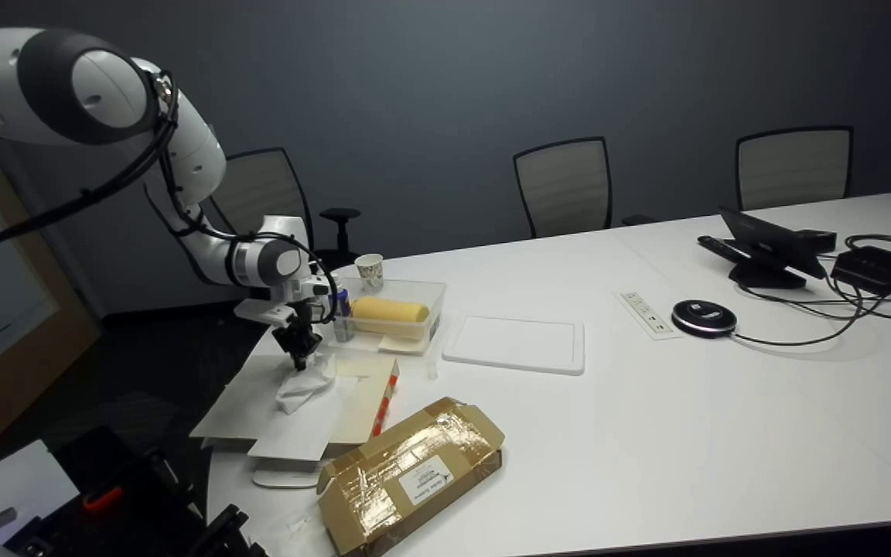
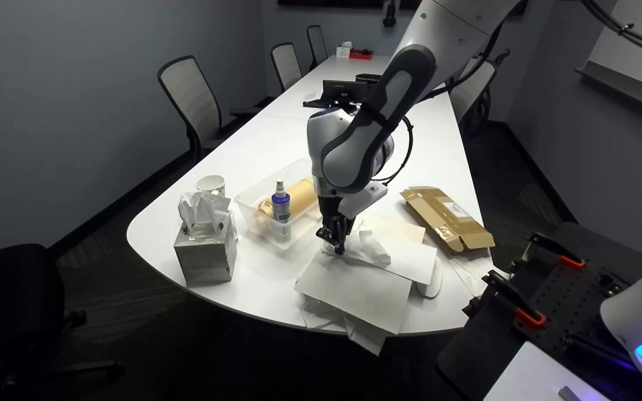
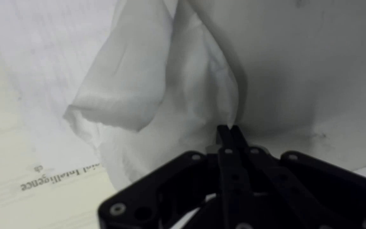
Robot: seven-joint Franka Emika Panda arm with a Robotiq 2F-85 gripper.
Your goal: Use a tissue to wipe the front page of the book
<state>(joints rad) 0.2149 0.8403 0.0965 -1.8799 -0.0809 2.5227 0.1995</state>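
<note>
The book lies open near the table's end, its cream page (image 1: pixel 364 414) and grey-white cover (image 1: pixel 248 398) face up in both exterior views, with an orange-red streak along one edge. The page (image 2: pixel 399 227) carries a loose-looking white leaf. The wrist view shows printed text on the cream page (image 3: pixel 59 197), upside down. The tissue (image 1: pixel 308 384), white and crumpled, lies across the leaf and cover; it also shows elsewhere (image 2: pixel 375 249) and in the wrist view (image 3: pixel 129 76). My gripper (image 1: pixel 300 363), also in view here (image 2: pixel 339 250), points down, its fingertips (image 3: pixel 229 128) closed on the tissue's edge.
A clear plastic bin (image 1: pixel 436 317) holds a yellow roll (image 1: pixel 389 309) and a spray bottle (image 2: pixel 281 203). A paper cup (image 1: pixel 370 271) and tissue box (image 2: pixel 207 253) stand nearby. A brown shiny package (image 1: pixel 414 480) lies beside the book. A white pad (image 1: pixel 515 344) lies farther along.
</note>
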